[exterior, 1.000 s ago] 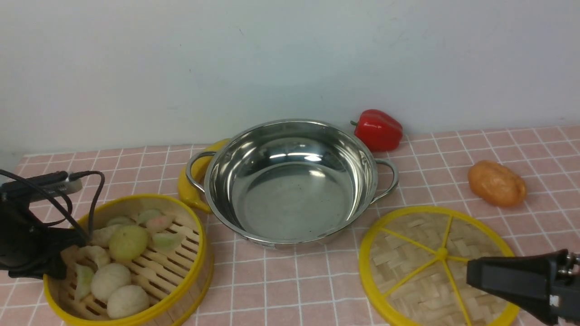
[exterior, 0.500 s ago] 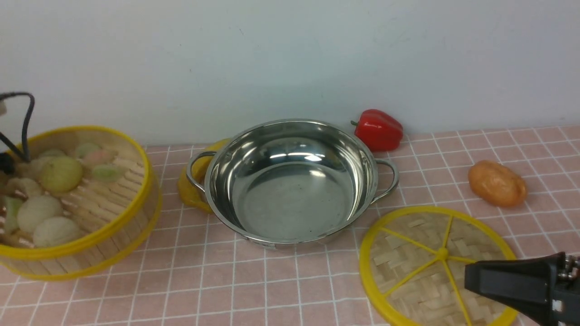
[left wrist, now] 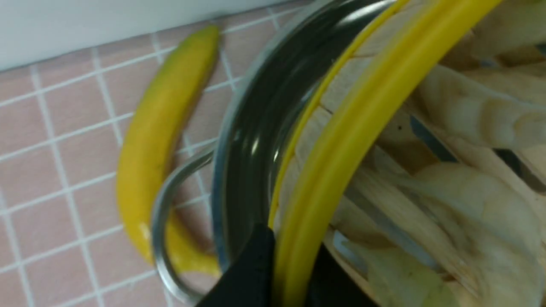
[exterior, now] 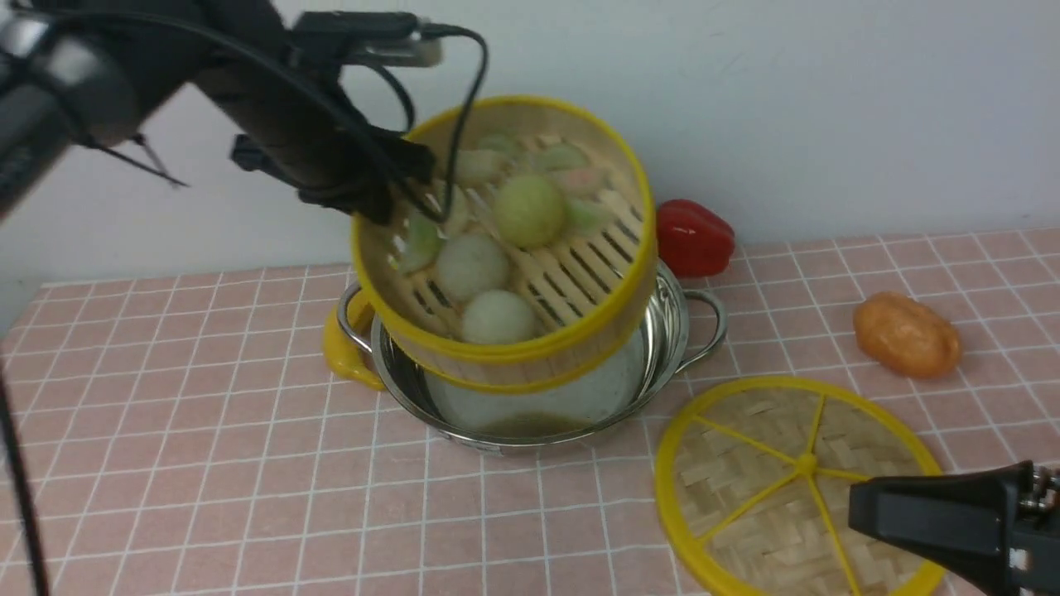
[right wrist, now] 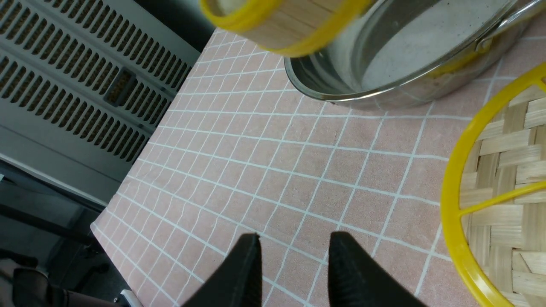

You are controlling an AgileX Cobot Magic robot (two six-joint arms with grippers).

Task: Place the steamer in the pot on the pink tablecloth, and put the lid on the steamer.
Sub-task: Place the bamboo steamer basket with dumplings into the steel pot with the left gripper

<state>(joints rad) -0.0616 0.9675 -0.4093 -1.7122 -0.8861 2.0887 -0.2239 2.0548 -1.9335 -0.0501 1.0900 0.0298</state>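
Observation:
The steamer (exterior: 530, 273), a bamboo basket with yellow rims and pale buns on its slats, hangs tilted just above the steel pot (exterior: 580, 397). My left gripper (exterior: 389, 199) is shut on the steamer's left rim. In the left wrist view its black fingers sit either side of the yellow rim (left wrist: 362, 128), with the pot's wall (left wrist: 256, 140) right beneath. The lid (exterior: 795, 480), a flat woven disc with yellow spokes, lies on the pink tablecloth (exterior: 207, 430) at the front right. My right gripper (right wrist: 294, 256) hovers open and holds nothing, beside the lid's edge (right wrist: 452, 213).
A banana (exterior: 339, 348) lies against the pot's left handle. A red pepper (exterior: 696, 236) sits behind the pot by the wall, and an orange potato-like piece (exterior: 907, 335) lies at the right. A grey louvred unit (right wrist: 85, 72) stands past the cloth's left edge.
My left arm has lifted the steamer from the front left of the cloth and carried it up and right, over the pot. The right arm has barely moved.

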